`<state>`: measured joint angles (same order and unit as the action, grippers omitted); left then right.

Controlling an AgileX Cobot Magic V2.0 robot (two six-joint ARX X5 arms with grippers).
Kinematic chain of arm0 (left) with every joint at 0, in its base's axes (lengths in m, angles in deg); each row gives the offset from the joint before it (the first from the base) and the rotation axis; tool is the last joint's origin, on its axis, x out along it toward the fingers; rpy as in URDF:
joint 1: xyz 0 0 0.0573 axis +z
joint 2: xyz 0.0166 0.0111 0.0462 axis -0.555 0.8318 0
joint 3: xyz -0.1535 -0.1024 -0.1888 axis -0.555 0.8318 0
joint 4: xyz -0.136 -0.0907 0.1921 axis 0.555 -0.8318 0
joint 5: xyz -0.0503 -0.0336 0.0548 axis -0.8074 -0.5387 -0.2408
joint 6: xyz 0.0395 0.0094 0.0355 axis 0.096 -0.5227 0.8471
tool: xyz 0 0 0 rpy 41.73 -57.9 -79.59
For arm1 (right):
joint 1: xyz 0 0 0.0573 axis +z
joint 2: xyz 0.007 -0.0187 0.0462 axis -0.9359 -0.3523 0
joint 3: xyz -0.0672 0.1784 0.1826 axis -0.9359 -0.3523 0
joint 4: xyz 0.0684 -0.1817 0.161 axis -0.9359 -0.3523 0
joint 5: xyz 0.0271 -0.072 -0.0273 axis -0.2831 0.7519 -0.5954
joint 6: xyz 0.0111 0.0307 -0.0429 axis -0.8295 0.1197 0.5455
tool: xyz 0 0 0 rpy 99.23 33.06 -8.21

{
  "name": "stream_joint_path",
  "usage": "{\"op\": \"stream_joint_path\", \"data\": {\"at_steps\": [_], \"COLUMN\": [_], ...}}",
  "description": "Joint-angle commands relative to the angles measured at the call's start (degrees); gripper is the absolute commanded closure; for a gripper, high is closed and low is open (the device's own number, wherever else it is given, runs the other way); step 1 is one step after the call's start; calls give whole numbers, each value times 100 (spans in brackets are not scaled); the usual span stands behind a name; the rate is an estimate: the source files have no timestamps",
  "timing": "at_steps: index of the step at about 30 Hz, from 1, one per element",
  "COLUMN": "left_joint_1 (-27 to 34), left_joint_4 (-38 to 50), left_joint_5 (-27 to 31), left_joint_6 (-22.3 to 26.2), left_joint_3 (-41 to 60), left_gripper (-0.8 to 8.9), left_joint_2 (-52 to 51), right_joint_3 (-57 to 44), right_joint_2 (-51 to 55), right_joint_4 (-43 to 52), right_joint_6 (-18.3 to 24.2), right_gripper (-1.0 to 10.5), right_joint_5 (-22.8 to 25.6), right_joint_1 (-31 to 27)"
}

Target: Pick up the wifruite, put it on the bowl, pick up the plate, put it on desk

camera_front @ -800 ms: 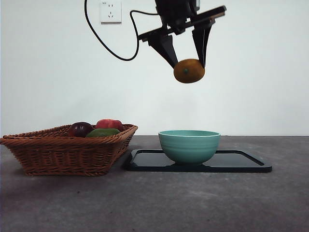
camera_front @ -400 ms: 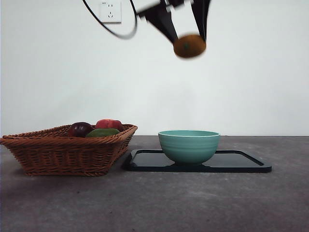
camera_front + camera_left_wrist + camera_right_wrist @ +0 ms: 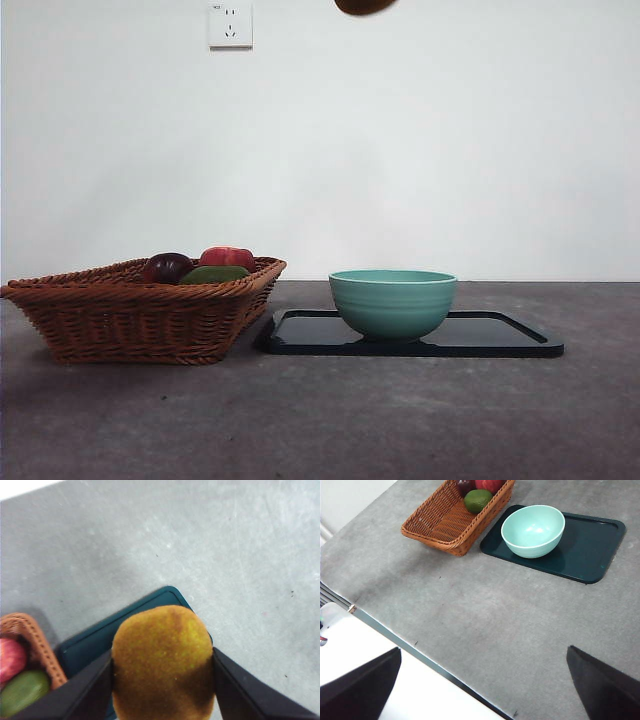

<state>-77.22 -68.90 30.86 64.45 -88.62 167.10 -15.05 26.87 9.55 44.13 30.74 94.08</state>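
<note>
Wifruite (image 3: 162, 662), a small oval orange-brown fruit with a fuzzy skin, is sitting clamped between the two black jaws of the left gripper (image 3: 162, 680), one jaw pressing each flank. In the front view only its underside (image 3: 365, 5) is showing, at the 12 o'clock edge, high above the table. Directly beneath the held fruit, the left wrist view is showing a corner of the flat dark teal rectangular tray (image 3: 85, 647). Beyond the tray, the woven brown wicker basket (image 3: 35, 645) is holding a red round fruit (image 3: 10, 657) and a green fruit (image 3: 22, 690). In the front view, the large deep round mint-teal bowl (image 3: 393, 303), faintly ridged, is standing on the left part of the tray (image 3: 500, 340), with the basket (image 3: 140, 315) just beside the tray at 9 o'clock. A dark purple round fruit (image 3: 166, 267) is lying at the left of the basket's fruit. The flat dark grey matte desk (image 3: 400, 420) is carrying all of these. The right gripper (image 3: 490, 680) is hanging well apart from the bowl, its jaws standing wide and holding nothing. A white wall socket (image 3: 230, 24) is showing at 11 o'clock.
</note>
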Motion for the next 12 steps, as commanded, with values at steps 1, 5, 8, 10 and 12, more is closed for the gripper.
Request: {"op": "stream_joint_path", "data": {"at_steps": [1, 5, 8, 10, 12], "left_joint_1": [-33, 28, 111, 216, 348], "left_joint_4": [-352, -352, -352, -352, -352], "left_joint_5": [28, 214, 682, 745, 743], "left_joint_6": [66, 59, -98, -238, -361], "left_joint_3": [262, 1355, 2218, 2763, 3230], "left_gripper": [609, 610, 609, 609, 609], "left_joint_2": [-284, -953, -1460, -1788, -2074], "right_joint_3": [55, 55, 55, 55, 55], "right_joint_2": [-7, -7, -7, -7, -7], "right_joint_4": [59, 59, 59, 59, 61], "right_joint_6": [15, 17, 28, 28, 28], "right_gripper": [393, 393, 393, 393, 393], "right_joint_5": [-4, -4, -4, -7, -4], "right_joint_1": [28, 31, 28, 28, 28]}}
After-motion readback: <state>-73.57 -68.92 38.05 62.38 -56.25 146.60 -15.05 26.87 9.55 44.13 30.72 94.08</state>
